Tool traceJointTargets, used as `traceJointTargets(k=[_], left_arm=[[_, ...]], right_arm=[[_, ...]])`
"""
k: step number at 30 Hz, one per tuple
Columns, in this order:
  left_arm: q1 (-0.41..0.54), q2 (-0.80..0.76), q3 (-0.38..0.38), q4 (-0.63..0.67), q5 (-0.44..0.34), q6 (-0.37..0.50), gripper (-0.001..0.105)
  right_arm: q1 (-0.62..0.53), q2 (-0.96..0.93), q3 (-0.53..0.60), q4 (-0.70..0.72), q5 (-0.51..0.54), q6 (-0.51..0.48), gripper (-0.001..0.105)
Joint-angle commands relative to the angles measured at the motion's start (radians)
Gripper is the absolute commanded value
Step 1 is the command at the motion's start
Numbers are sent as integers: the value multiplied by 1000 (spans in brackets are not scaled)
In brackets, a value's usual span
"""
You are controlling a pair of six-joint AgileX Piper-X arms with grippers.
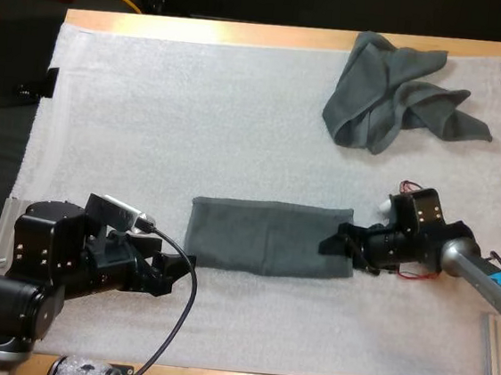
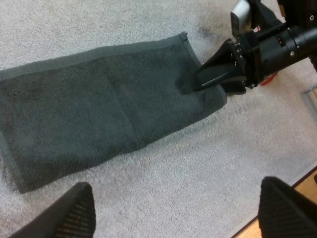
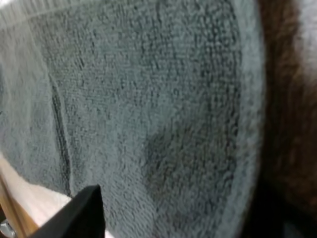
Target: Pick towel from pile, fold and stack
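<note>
Right claw (image 1: 329,245) spread at folded towel's (image 1: 268,237) edge; left claw (image 1: 174,274) spread.

No readable text, label, number or sign anywhere.

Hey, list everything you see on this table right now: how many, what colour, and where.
folded towel: one, dark grey-green, flat at the mat's middle
crumpled towel: one, dark grey-green, far right of the mat
mat: one, white, covering the table
table: one, wooden, under the mat
left claw: one, black, open, just off the folded towel's left end
right claw: one, black, at the folded towel's right end
</note>
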Motion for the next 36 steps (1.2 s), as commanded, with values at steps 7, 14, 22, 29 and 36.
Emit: traceJointTargets(k=[7, 14, 22, 29, 36], left_arm=[[-5, -1, -5, -4, 32, -8, 66], [-5, -1, -5, -4, 37, -8, 66], [-5, -1, -5, -4, 35, -8, 66], [-5, -1, -5, -4, -41, -8, 66], [-5, -1, -5, -4, -86, -8, 66]], right_arm=[[3, 14, 9, 13, -24, 56, 60], [3, 10, 9, 8, -18, 108, 12], [3, -118, 9, 47, 58, 93, 1], [3, -266, 1, 221, 286, 17, 1], [3, -330, -94, 494, 578, -183, 1]])
